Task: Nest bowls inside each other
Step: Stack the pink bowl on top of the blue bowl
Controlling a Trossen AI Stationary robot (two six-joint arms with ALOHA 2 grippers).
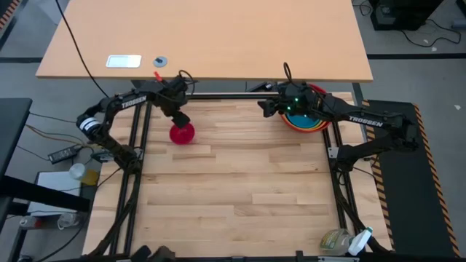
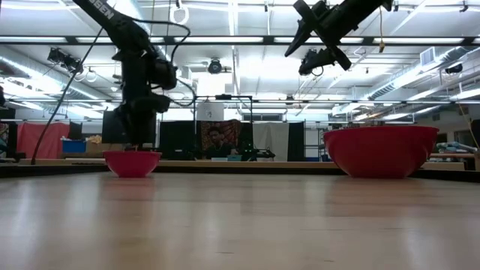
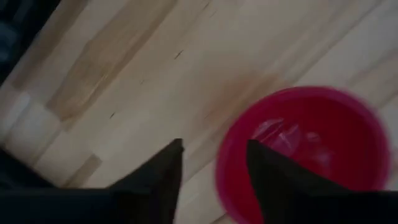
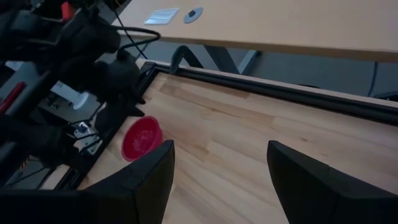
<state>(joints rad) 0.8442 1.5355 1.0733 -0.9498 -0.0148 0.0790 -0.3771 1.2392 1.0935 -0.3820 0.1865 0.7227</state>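
The small magenta-pink bowl (image 1: 182, 134) (image 2: 132, 162) stands upright on the wooden table at the far left. My left gripper (image 3: 214, 155) (image 1: 180, 118) hangs just above it, pointing down and open. One finger is over the bowl's hollow and the other outside its rim (image 3: 221, 168). At the far right stands the big red bowl (image 2: 380, 150), with orange and blue rims (image 1: 309, 125) showing inside it, partly hidden by my right arm. My right gripper (image 4: 221, 177) (image 1: 271, 108) is open and empty, high above the table beside that stack.
Black frame rails (image 1: 138, 156) run along the table's left, right and far sides. Behind the far rail stands a lighter table (image 1: 218, 44) with a white card and a grey disc. A bottle (image 1: 336, 240) lies at the near right corner. The middle and near table (image 1: 233, 196) is bare wood.
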